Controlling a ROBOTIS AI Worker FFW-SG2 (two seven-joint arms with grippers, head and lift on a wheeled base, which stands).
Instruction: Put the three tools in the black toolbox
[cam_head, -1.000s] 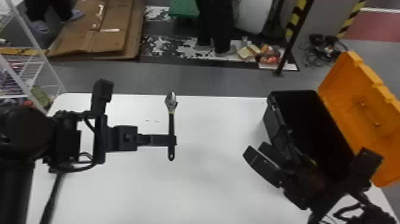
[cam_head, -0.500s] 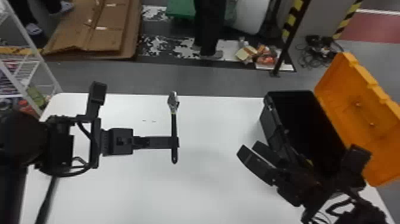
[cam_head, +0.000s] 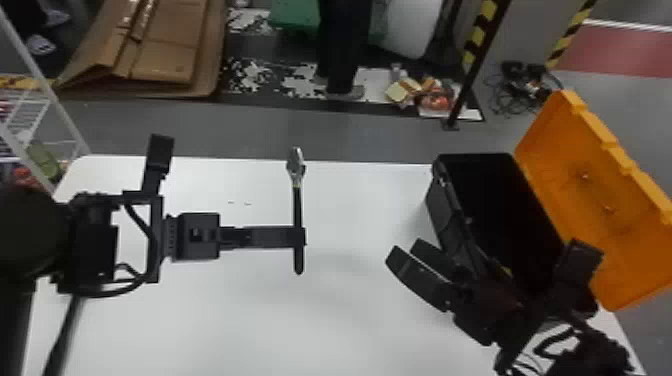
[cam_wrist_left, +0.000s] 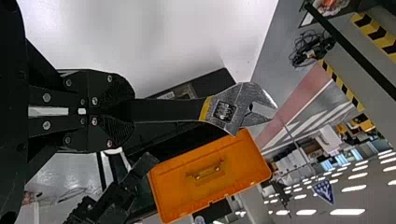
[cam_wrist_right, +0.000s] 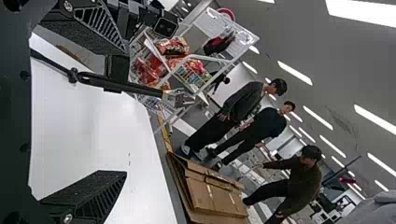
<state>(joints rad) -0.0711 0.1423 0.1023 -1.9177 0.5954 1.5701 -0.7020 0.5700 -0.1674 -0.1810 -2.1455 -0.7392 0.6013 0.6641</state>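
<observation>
Head view, near to far: the right gripper (cam_head: 406, 251), fingers spread apart, lies beside the near part of the black toolbox (cam_head: 440, 202); the left gripper (cam_head: 299, 237) is closed firmly around the dark handle of an adjustable wrench (cam_head: 296, 165), held over the white table (cam_head: 345, 310), its metal head toward the far edge. The toolbox stands open on the table's right side, with its orange lid (cam_head: 560, 165) tilted outward. Left wrist view, far background: a blue-and-white sign (cam_wrist_left: 323, 190), its marking too small to read.
</observation>
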